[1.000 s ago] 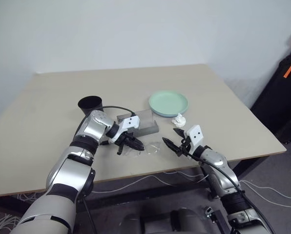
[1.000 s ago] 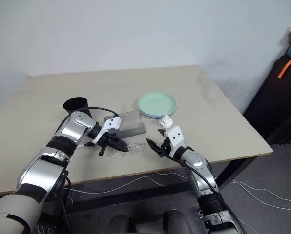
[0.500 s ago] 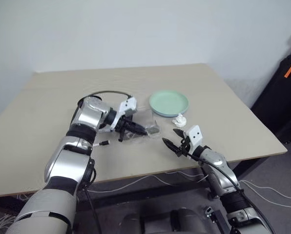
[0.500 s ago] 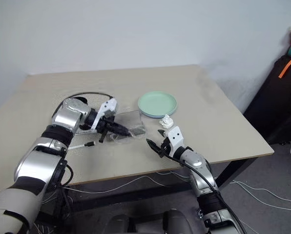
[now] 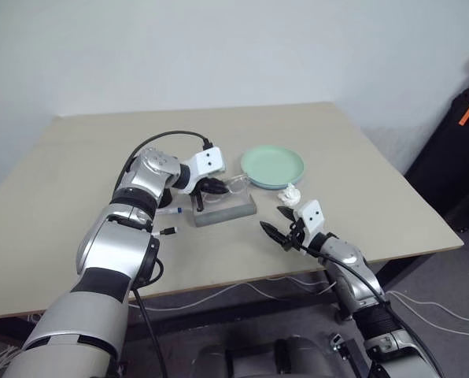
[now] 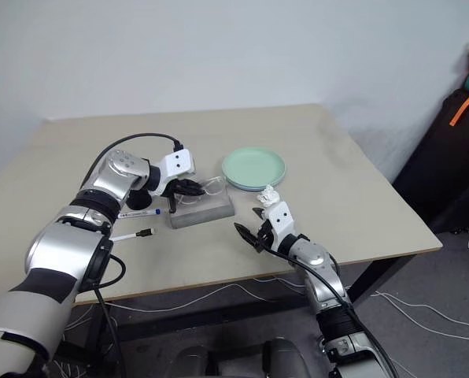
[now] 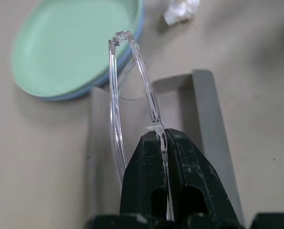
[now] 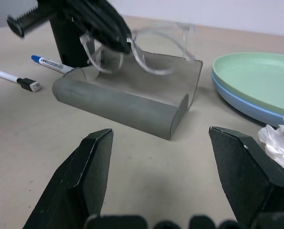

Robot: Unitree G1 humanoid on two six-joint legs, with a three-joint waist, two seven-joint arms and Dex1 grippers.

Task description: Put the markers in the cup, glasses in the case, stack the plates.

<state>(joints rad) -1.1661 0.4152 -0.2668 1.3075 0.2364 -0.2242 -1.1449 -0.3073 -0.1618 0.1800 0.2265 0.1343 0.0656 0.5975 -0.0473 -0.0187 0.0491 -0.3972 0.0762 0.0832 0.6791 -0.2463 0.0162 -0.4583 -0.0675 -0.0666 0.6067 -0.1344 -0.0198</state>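
Left wrist view: the glasses are pinched by one clear rim between my left pincer's fully closed fingers, hanging in the air just above the open grey case. Beyond the case's far end, close by, the mint green plate sits stacked on the light blue plate. A small white wad lies near that end of the case, on my right. On the case's other side lie two markers, with the black cup standing behind them. My right pincer hovers near the case's front corner, fingers spread wide and empty. Everything rests on the beige table.
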